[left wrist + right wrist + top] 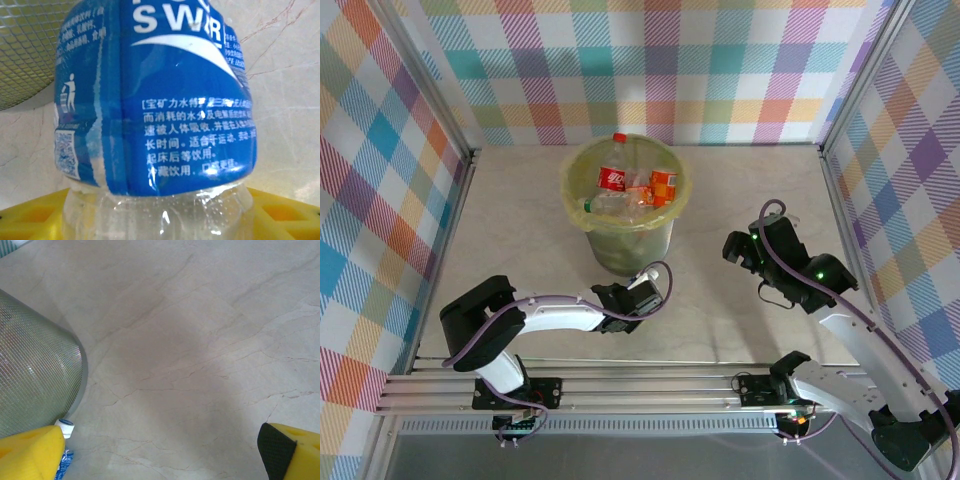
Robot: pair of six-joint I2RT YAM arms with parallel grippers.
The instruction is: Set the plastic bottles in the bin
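The pale green bin point(623, 235) with its yellow-green bag stands mid-table and holds several bottles, among them a red-labelled one point(613, 176) and an orange-labelled one point(664, 185). My left gripper point(638, 297) is low by the bin's near side. Its yellow fingers point(30, 215) flank a clear bottle with a blue label point(165, 100), and it is closing on that bottle. From the right wrist, the bottle's white cap point(64, 427) peeks out by the bin's mesh wall point(30, 380). Right of the bin, my right gripper point(740, 248) hangs open over bare table, jaws wide and holding nothing point(162, 440).
The pale marble table point(520, 210) is boxed in by checked walls and metal posts on three sides. A metal rail point(620, 385) along the near edge carries both arm bases. The bin's mesh wall point(25, 50) is close to the blue-labelled bottle's upper left.
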